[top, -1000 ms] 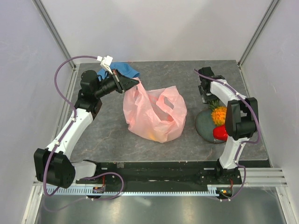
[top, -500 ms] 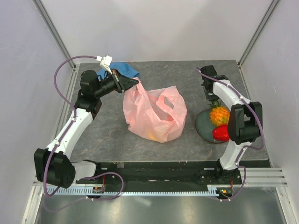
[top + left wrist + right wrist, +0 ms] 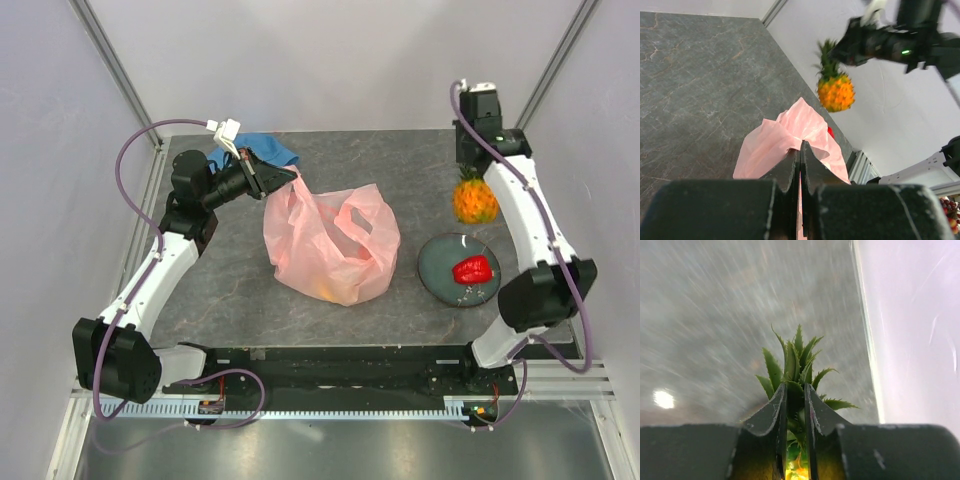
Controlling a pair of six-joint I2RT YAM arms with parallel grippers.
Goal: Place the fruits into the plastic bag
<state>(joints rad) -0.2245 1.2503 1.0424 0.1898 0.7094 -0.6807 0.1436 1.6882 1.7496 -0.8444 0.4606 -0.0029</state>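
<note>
My left gripper (image 3: 277, 178) is shut on one handle of the pink plastic bag (image 3: 330, 240) and holds it up at the bag's far left; the left wrist view (image 3: 800, 150) shows the jaws pinching the pink film (image 3: 785, 142). A yellow-orange fruit (image 3: 325, 290) shows through the bag's bottom. My right gripper (image 3: 467, 172) is shut on the green crown (image 3: 795, 360) of the orange pineapple (image 3: 475, 200), which hangs in the air to the right of the bag and also shows in the left wrist view (image 3: 836, 92). A shiny red fruit (image 3: 473, 269) lies on the dark plate (image 3: 440, 262).
A blue cloth hat (image 3: 270, 148) lies at the back left behind my left gripper. The plate sits right of the bag, near the right arm's base. Frame posts and white walls enclose the grey table (image 3: 230, 280).
My right gripper has lifted the pineapple off the plate and carried it up and towards the back right. The red fruit stays on the plate. The left arm has not moved.
</note>
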